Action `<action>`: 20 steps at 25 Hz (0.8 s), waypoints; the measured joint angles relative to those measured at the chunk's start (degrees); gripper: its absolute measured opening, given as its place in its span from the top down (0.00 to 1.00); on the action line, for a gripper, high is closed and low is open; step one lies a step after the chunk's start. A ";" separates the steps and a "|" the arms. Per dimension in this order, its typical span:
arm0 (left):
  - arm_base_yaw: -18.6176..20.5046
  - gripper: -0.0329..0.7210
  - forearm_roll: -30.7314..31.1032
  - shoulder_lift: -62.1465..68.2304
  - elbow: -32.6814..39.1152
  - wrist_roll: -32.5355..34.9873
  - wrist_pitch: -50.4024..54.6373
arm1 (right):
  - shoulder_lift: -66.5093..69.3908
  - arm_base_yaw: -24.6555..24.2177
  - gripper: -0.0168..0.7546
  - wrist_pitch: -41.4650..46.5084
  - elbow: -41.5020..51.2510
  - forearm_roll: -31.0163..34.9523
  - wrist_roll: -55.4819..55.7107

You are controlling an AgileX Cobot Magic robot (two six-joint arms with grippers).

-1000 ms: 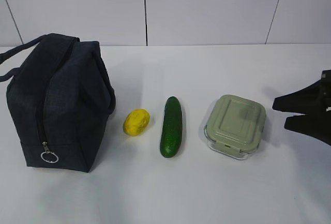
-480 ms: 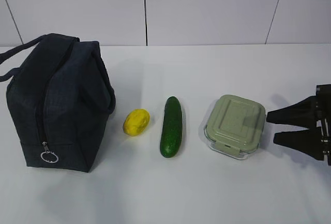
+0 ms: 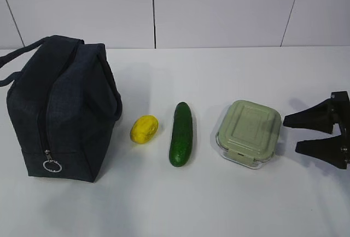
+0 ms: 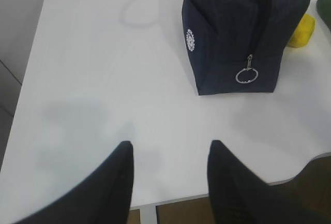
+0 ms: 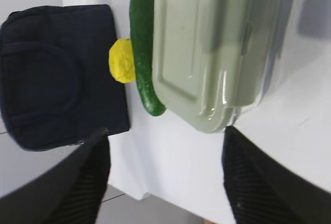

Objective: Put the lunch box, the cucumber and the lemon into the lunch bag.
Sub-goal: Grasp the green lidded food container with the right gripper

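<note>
Glass lunch box (image 3: pixel 249 133) with sage-green clip lid

The green-lidded glass lunch box (image 3: pixel 249 133) sat just left of the open right gripper (image 3: pixel 291 134); beyond it lay the cucumber (image 3: pixel 181 134), the lemon (image 3: pixel 144 129), then the zipped navy lunch bag (image 3: pixel 60 111).
</note>
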 joint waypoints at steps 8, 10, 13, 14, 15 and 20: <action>0.00 0.53 0.00 0.00 0.00 0.00 0.00 | 0.13 0.00 0.20 -2.45 -4.70 -0.66 -1.49; 0.00 0.53 0.00 0.00 0.00 0.00 0.00 | 0.13 0.00 0.20 -2.71 -5.54 -0.87 -1.60; 0.00 0.53 0.00 0.00 0.00 0.00 0.00 | 0.22 0.00 0.20 -3.81 -6.25 -1.80 -1.70; 0.00 0.53 0.00 0.00 0.00 0.00 0.00 | 0.22 0.00 0.20 -4.31 -6.40 -2.15 -1.70; 0.00 0.53 0.00 0.00 0.00 0.00 0.00 | 0.22 0.00 0.20 -4.69 -6.40 -2.56 -1.70; 0.00 0.53 0.00 0.00 0.00 0.00 0.00 | 2.10 0.00 0.20 -4.68 -6.40 -2.80 -1.72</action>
